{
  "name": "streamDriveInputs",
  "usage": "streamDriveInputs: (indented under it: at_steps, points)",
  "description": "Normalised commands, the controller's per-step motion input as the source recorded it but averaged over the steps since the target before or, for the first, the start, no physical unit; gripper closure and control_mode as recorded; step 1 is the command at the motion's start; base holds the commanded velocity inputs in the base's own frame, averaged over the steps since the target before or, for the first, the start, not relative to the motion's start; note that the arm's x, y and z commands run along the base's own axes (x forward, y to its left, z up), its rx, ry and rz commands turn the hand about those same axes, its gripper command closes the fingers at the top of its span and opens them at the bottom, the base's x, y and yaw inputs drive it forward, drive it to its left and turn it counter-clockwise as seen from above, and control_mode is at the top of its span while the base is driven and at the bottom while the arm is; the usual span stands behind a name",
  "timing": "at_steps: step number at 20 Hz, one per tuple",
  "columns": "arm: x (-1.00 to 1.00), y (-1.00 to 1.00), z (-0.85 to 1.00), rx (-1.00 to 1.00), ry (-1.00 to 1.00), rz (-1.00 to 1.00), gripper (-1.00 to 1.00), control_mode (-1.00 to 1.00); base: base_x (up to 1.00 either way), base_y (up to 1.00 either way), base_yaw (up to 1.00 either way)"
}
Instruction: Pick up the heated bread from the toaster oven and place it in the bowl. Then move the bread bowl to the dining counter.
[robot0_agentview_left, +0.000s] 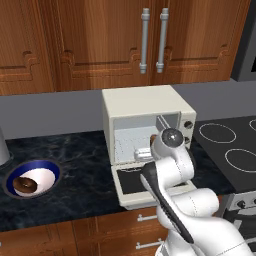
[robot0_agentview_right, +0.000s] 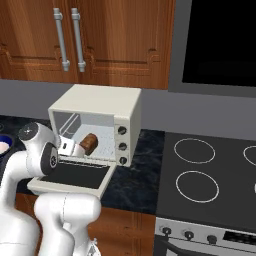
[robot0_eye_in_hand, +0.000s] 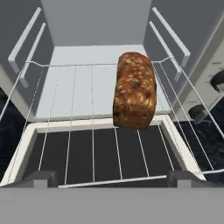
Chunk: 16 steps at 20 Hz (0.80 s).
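Observation:
The cream toaster oven (robot0_agentview_left: 145, 107) (robot0_agentview_right: 100, 102) stands with its glass door (robot0_eye_in_hand: 100, 153) dropped flat. On its wire rack (robot0_eye_in_hand: 74, 87) lies the heated bread (robot0_eye_in_hand: 134, 91) (robot0_agentview_right: 90, 143), a brown loaf chunk to the right of the middle, partly hidden by the arm in the left base view. My gripper (robot0_eye_in_hand: 113, 179) (robot0_agentview_right: 67, 146) (robot0_agentview_left: 142, 154) hovers over the door just short of the bread, open, with nothing between its fingertips (robot0_eye_in_hand: 41, 178). The blue-rimmed bowl (robot0_agentview_left: 50, 167) (robot0_agentview_right: 3, 142) sits on the counter left of the oven, a brown round thing (robot0_agentview_left: 24, 185) in it. The dining counter is out of view.
The oven stands on a black marbled counter (robot0_agentview_left: 85, 160) over wooden drawers. A dark stovetop (robot0_agentview_right: 210, 170) lies to its right, wooden wall cabinets (robot0_agentview_left: 100, 40) hang behind. Three knobs (robot0_agentview_right: 121, 145) line the oven's right side. A grey metal object (robot0_agentview_left: 2, 145) stands at the far left.

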Motion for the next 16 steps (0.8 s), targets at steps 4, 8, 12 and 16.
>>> streamDriveInputs:
  at_steps: [4, 8, 12, 16]
  points:
    - [0.41, -0.04, 0.24, 0.07, -0.08, -0.03, -1.0, -1.0, 0.0, 0.0, 0.0]
    - [0.19, -0.34, 0.18, 0.08, 0.0, -0.02, -1.0, -1.0, 0.0, 0.0, 0.0]
    - [0.01, -0.28, 0.14, 0.05, 0.0, 0.0, -1.0, -1.0, 0.0, 0.0, 0.0]
    - [0.0, -0.09, -0.02, 0.0, 0.09, -0.01, -1.0, -1.0, 0.0, 0.0, 0.0]
